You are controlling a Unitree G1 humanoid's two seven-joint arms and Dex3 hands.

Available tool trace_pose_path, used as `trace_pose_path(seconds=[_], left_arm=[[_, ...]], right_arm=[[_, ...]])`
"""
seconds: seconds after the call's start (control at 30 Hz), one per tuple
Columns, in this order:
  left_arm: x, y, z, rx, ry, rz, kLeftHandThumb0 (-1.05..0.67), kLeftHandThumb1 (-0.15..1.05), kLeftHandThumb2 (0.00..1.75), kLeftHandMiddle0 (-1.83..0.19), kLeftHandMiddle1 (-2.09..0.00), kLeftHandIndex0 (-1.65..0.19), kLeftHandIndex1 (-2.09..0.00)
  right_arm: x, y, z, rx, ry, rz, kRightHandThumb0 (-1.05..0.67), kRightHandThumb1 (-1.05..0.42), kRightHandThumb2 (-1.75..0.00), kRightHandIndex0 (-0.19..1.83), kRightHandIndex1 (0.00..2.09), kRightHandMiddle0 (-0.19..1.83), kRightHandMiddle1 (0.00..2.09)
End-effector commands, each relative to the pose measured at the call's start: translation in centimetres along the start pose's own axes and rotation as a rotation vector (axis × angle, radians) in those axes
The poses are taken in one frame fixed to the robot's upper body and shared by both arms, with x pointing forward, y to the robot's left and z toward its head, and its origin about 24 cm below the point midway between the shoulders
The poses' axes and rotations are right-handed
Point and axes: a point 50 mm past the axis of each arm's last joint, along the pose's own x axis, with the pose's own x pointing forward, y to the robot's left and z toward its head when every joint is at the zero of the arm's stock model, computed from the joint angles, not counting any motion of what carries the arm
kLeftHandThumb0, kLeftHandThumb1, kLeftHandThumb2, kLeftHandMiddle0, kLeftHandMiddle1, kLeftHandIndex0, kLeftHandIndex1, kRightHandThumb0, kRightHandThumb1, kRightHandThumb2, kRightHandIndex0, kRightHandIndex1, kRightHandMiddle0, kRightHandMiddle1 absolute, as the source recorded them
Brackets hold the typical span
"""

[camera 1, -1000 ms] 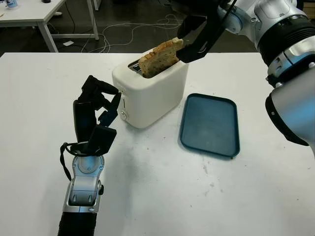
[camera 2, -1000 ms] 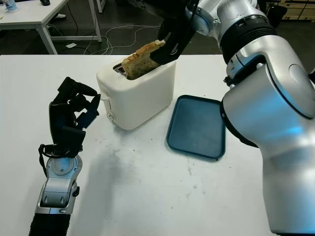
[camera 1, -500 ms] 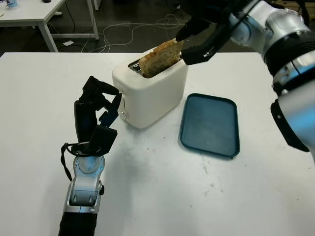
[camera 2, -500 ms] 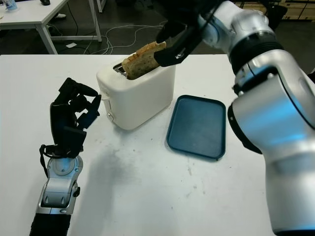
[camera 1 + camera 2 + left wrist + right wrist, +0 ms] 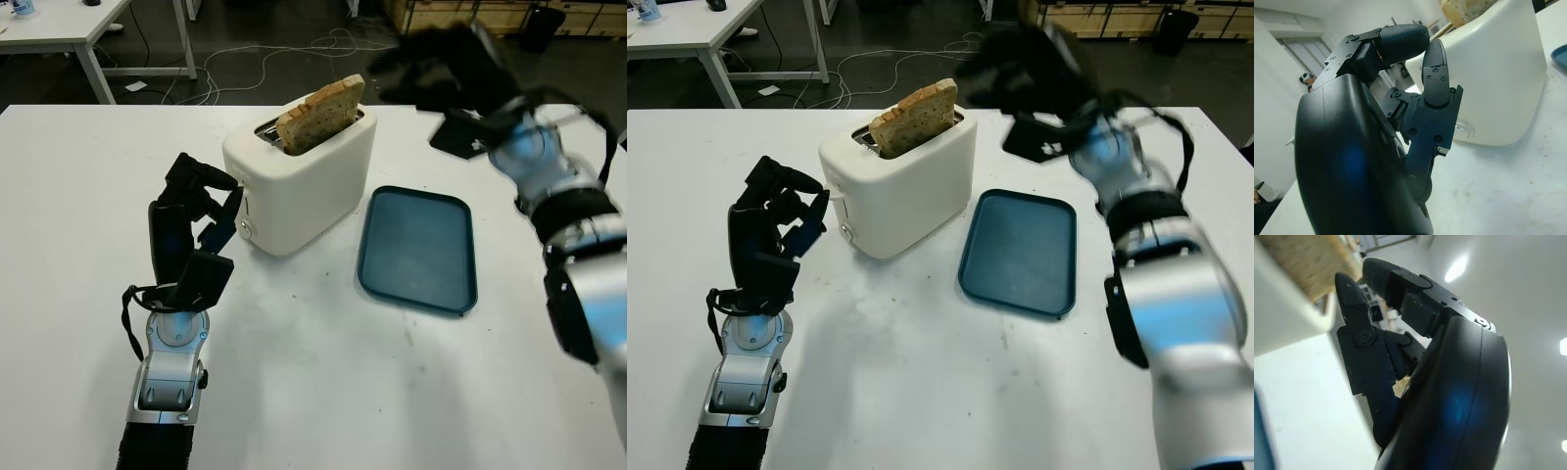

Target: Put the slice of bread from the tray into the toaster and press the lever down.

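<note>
Beside the toaster (image 5: 299,181), on the white table (image 5: 294,392), the left hand (image 5: 189,235) is held upright with its fingers (image 5: 1437,78) curled inward and nothing grasped. The slice of bread (image 5: 320,114) is seated in the toaster's slot, its upper half standing proud and its long axis running along the slot. The tray (image 5: 418,247) lies bare, just beside the toaster on the side away from the left fingers. The right hand (image 5: 446,73) is raised above the table, well apart from the bread and holding nothing; its fingers are fairly narrow. The toaster's near end face, bearing a round knob (image 5: 246,228), lies directly ahead of the left fingers, so the left hand is judged the nearer for pressing the lever. No brand, label or legible writing is found.
</note>
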Motion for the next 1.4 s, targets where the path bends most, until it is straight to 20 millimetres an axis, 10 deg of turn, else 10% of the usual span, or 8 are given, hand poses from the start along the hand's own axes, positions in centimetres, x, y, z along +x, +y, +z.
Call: trace_pose_path(seconds=[0.0,1.37], left_arm=[[0.3,-0.1,0.5,-0.009,-0.029,-0.006,-0.34,0.92,0.46,-0.81,-1.75,-0.53,-1.74],[0.1,-0.1,0.4,-0.011,-0.021,0.004,-0.34,0.92,0.47,-0.81,-1.75,-0.53,-1.73]], right_arm=[[-0.3,0.4,0.0,0.046,-0.012,-0.003,-0.34,-0.85,0.00,0.97,0.91,1.10,0.20],[4.6,2.2,3.2,-0.191,0.034,0.085,-0.36,-0.83,0.00,0.91,0.80,1.07,0.14]])
